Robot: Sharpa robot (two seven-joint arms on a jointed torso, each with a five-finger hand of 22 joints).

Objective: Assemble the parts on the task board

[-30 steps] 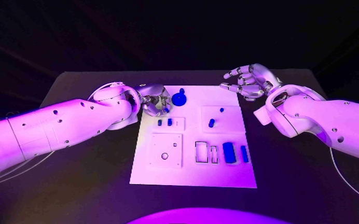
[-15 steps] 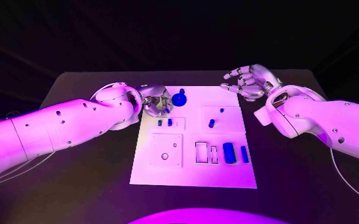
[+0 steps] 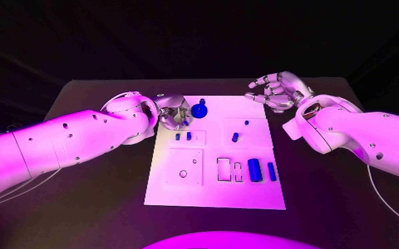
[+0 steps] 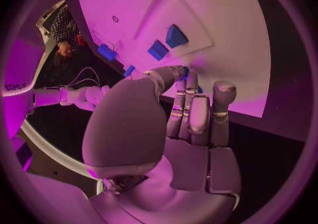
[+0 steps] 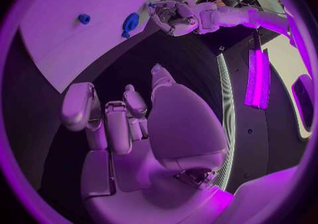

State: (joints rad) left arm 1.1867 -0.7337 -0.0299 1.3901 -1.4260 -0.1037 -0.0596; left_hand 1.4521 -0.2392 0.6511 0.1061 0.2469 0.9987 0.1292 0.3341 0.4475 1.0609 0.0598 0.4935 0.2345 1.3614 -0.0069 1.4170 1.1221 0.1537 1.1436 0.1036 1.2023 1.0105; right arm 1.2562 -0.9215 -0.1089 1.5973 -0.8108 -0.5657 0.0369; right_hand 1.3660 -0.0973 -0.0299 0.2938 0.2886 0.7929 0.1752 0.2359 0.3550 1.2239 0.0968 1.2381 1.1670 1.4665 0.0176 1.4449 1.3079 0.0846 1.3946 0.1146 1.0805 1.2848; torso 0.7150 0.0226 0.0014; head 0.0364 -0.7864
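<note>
The white task board (image 3: pixel 216 194) lies in the middle of the table. A round blue part (image 3: pixel 199 109) with a small knob sits at its far left corner. My left hand (image 3: pixel 173 112) is right beside it, fingers curled together. In the left wrist view a small separate blue peg (image 4: pixel 185 70) shows between thumb tip and fingertips (image 4: pixel 192 78); I cannot tell whether they grip it. The right wrist view shows the left hand (image 5: pixel 174 17) next to the round part (image 5: pixel 130 22). My right hand (image 3: pixel 274 91) hovers off the board's far right corner, fingers apart, holding nothing.
Two short blue pegs (image 3: pixel 183 136) stand just near of the left hand. Two small blue pieces (image 3: pixel 235 136) sit in the right upper plate. Two blue bars (image 3: pixel 254 169) and open rectangular slots (image 3: pixel 224 169) lie at the near right. A plate with a round hole (image 3: pixel 183 173) is near left.
The left arm has shifted very slightly by the round blue part. The part, the board and the right hand stay where they were.
</note>
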